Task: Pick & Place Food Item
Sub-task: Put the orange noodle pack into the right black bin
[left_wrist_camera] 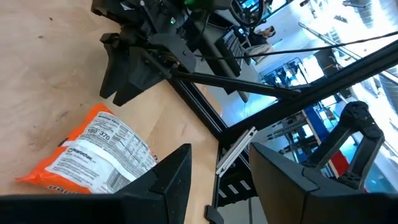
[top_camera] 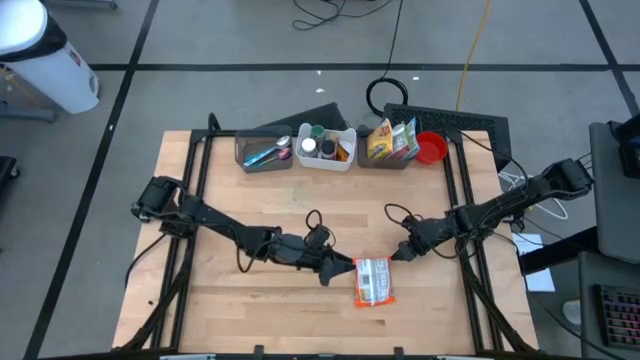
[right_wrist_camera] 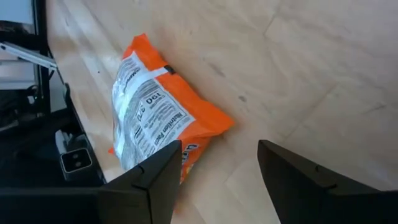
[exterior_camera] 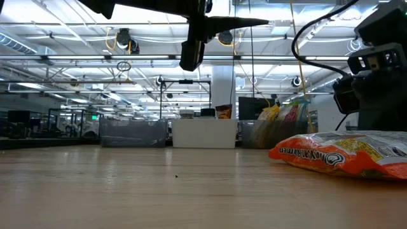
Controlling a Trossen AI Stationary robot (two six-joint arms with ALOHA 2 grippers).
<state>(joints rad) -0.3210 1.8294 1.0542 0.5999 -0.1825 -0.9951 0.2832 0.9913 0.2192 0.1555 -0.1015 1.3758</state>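
Wooden slats make up the table [top_camera: 250, 300], which fills the middle of the high view, with three bins [top_camera: 325, 148] lined along its upper edge holding small goods and snack packs. An orange packet [top_camera: 374, 281] lies flat and label-up at lower centre, on bare wood, well apart from the bins; it looks like the food item to be moved.

Both arms reach inward toward it. The left gripper [top_camera: 343, 268] sits just left of the packet's upper corner, lifted off the table in the low view, jaws parted and holding nothing. The right gripper [top_camera: 401, 251] hovers just upper right of the packet, its fingers [right_wrist_camera: 155, 180] spread with the packet's end showing between and beyond them, also empty.

My reading is that the right arm is lining up for the pick, fingers apart to straddle the packet's edge. Because the packet lies flat, a shallow angle may let it slide.
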